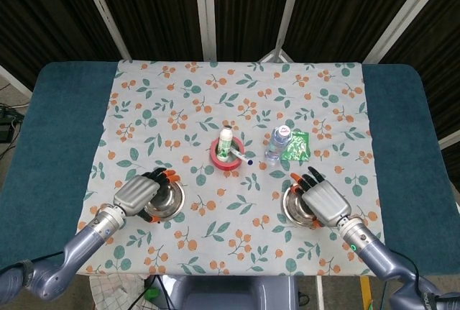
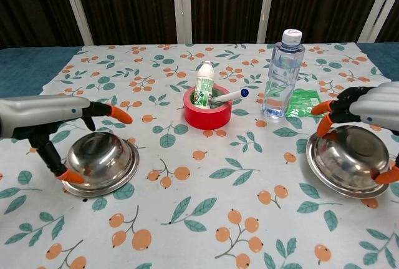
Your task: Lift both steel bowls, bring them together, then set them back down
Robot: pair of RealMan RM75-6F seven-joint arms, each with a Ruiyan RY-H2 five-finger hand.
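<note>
The left steel bowl [image 1: 168, 201] [image 2: 100, 160] sits flat on the floral cloth at the front left. My left hand [image 1: 136, 193] [image 2: 50, 110] hovers over it with fingers spread, one fingertip above the far rim and the thumb beside the near rim. Over at the front right, the right steel bowl [image 1: 295, 208] [image 2: 349, 156] is still tilted in my right hand. My right hand [image 1: 322, 196] [image 2: 374, 103] arches over it with fingers splayed, orange tips still on the rim on both sides.
A red tape roll [image 1: 228, 157] [image 2: 207, 114] holding a small white bottle and a marker stands mid-table between the bowls. A water bottle [image 1: 277, 143] [image 2: 280, 72] and a green packet [image 1: 295, 144] [image 2: 303, 102] lie behind the right bowl.
</note>
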